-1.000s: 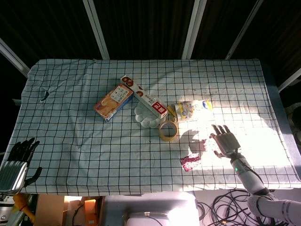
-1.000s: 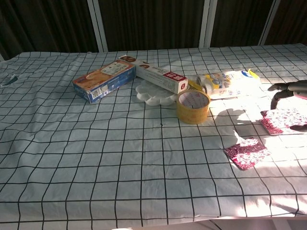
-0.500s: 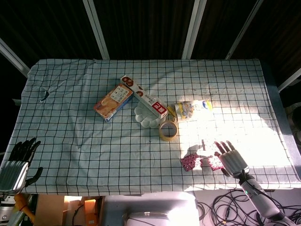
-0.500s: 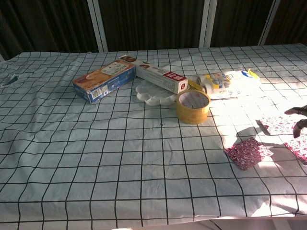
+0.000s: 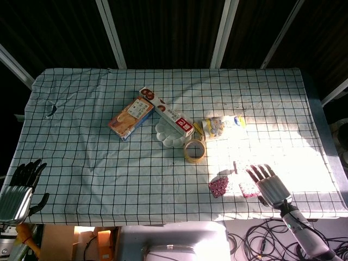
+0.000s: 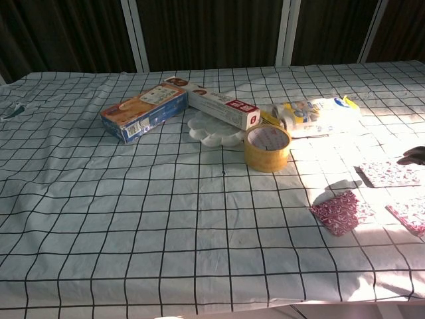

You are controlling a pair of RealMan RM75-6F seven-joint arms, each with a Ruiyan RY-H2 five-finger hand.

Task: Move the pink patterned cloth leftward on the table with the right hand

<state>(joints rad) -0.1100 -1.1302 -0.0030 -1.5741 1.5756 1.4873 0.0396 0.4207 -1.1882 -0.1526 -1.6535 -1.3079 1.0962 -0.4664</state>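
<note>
Here, right hand (image 5: 267, 185) splayed and empty beside pink patterned cloth (image 5: 218, 188); left hand (image 5: 18, 190) empty, fingers apart; box lettering unreadable

Chest view: right hand (image 6: 416, 155) cut off at the right edge, only a dark tip showing; pink cloth (image 6: 409, 216) there also cropped. Head view: sun glare washes out the cloth (image 5: 248, 188) pattern beside the right hand (image 5: 270, 185). Left hand (image 5: 19, 189) partly off table, bottom-left corner; fingers spread open.
</note>
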